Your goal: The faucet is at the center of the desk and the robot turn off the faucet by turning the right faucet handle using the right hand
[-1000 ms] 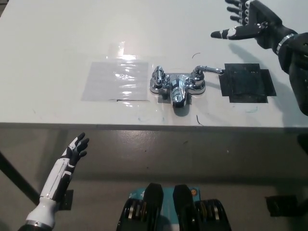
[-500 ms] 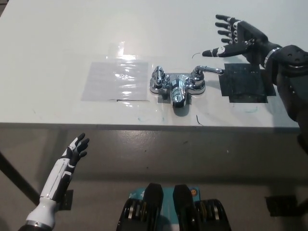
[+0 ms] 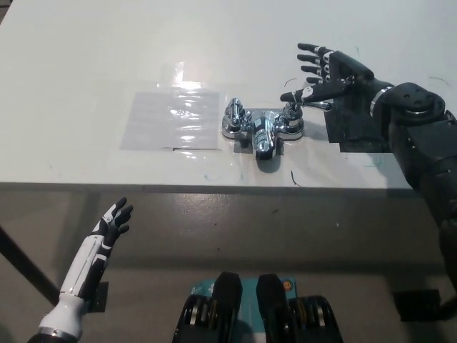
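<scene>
A chrome faucet (image 3: 261, 127) stands at the middle of the white desk (image 3: 86, 71). Its right handle (image 3: 308, 105) points out to the right, partly covered by my hand. My black right hand (image 3: 325, 75) hovers open just above and behind that handle, fingers spread, thumb tip close over the handle's base. Whether it touches the handle I cannot tell. The left handle (image 3: 234, 113) stands untouched. My white left hand (image 3: 113, 218) rests open below the desk's front edge at lower left.
A clear plastic sheet (image 3: 171, 118) is taped to the desk left of the faucet. A black square patch (image 3: 364, 121) lies right of it, under my right forearm. The desk's front edge runs across the picture's middle.
My right hand has come down and leftward from the far right corner to just over the right handle. The faucet and my left hand have not moved.
</scene>
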### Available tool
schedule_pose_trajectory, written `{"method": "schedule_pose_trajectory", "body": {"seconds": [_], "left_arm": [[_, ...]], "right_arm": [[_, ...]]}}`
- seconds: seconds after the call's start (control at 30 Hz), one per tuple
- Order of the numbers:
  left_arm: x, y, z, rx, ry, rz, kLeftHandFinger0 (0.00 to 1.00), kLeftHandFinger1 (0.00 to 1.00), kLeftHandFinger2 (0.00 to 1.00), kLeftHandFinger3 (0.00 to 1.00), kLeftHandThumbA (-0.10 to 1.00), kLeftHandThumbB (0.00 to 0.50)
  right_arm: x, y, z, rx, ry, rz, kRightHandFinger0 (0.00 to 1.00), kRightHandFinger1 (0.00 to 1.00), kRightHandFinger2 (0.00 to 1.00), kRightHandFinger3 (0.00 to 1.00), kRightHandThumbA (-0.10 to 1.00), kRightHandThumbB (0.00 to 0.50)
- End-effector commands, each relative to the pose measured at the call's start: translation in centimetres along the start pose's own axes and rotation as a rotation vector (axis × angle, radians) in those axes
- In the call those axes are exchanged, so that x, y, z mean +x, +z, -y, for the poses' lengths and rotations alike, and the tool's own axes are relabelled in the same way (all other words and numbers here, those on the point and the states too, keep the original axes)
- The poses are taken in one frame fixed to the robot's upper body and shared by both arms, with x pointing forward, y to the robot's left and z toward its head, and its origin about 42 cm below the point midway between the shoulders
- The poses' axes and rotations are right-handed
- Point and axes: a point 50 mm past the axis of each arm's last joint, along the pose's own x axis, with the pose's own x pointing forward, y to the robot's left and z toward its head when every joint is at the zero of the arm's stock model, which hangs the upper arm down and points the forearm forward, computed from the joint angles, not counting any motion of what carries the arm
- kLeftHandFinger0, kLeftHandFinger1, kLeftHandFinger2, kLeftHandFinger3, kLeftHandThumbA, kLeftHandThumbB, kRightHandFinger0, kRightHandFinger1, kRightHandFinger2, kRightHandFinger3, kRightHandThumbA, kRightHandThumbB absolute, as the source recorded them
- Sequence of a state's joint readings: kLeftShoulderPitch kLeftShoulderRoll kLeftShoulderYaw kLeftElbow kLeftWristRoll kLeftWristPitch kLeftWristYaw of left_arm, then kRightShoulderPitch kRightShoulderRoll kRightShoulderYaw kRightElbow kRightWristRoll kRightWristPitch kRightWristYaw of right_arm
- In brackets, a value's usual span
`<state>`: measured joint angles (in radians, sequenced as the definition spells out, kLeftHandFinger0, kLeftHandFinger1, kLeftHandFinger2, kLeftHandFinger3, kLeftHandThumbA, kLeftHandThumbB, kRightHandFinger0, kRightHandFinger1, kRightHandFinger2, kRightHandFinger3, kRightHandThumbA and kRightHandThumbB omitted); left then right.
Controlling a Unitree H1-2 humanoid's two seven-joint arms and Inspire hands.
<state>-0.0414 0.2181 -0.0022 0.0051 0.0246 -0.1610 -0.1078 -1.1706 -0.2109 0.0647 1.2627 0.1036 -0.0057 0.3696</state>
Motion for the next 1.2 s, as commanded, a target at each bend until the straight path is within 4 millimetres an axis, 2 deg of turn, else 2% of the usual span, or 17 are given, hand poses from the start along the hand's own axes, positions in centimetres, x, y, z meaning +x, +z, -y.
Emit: {"method": "schedule_pose_trajectory", "body": {"seconds": [0.0, 0.1, 0.13, 0.17, 0.33, 0.53, 0.6, 0.73, 0.93, 1.17], "left_arm": [[0.3, 0.8, -0.3, 0.016, -0.026, 0.059, 1.00, 1.00, 1.00, 1.00, 1.00, 0.436], [0.3, 0.8, -0.3, 0.010, -0.028, 0.058, 1.00, 1.00, 1.00, 1.00, 1.00, 0.437], [0.3, 0.9, -0.3, 0.017, -0.028, 0.058, 1.00, 1.00, 1.00, 1.00, 1.00, 0.435], [0.3, 0.9, -0.3, 0.022, -0.028, 0.058, 1.00, 1.00, 1.00, 1.00, 1.00, 0.435], [0.2, 0.8, -0.3, 0.023, -0.028, 0.056, 1.00, 1.00, 1.00, 1.00, 1.00, 0.435], [0.3, 0.8, -0.3, 0.026, -0.031, 0.059, 1.00, 1.00, 1.00, 1.00, 1.00, 0.438], [0.3, 0.8, -0.3, 0.023, -0.028, 0.060, 1.00, 1.00, 1.00, 1.00, 1.00, 0.441], [0.2, 0.7, -0.2, 0.017, -0.029, 0.060, 1.00, 1.00, 1.00, 1.00, 1.00, 0.432], [0.1, 0.6, -0.1, 0.018, -0.029, 0.050, 1.00, 1.00, 1.00, 1.00, 1.00, 0.442], [0.2, 0.8, -0.2, 0.027, -0.034, 0.058, 1.00, 1.00, 1.00, 1.00, 1.00, 0.409]], "right_arm": [[0.5, 2.9, -0.3, -0.028, 0.021, 0.086, 1.00, 1.00, 1.00, 1.00, 1.00, 0.437], [0.5, 2.6, -0.4, -0.032, 0.023, 0.082, 1.00, 1.00, 1.00, 1.00, 1.00, 0.452], [0.6, 2.4, -0.5, -0.047, 0.023, 0.078, 1.00, 1.00, 1.00, 1.00, 1.00, 0.483], [0.6, 2.3, -0.5, -0.056, 0.023, 0.075, 1.00, 1.00, 1.00, 1.00, 1.00, 0.485], [0.5, 1.2, -0.5, -0.051, 0.024, 0.044, 1.00, 1.00, 1.00, 1.00, 1.00, 0.440], [0.3, 0.2, -0.6, -0.047, 0.029, 0.018, 1.00, 1.00, 1.00, 1.00, 1.00, 0.460], [0.3, -0.2, -0.8, -0.048, 0.028, 0.016, 1.00, 1.00, 1.00, 1.00, 1.00, 0.440], [0.3, -0.8, -1.1, -0.024, 0.043, 0.011, 1.00, 1.00, 1.00, 1.00, 1.00, 0.466], [0.3, -1.0, -1.5, -0.012, 0.056, 0.028, 1.00, 1.00, 1.00, 1.00, 1.00, 0.427], [0.4, -0.4, -2.0, 0.069, 0.083, 0.088, 1.00, 1.00, 1.00, 1.00, 1.00, 0.416]]}}
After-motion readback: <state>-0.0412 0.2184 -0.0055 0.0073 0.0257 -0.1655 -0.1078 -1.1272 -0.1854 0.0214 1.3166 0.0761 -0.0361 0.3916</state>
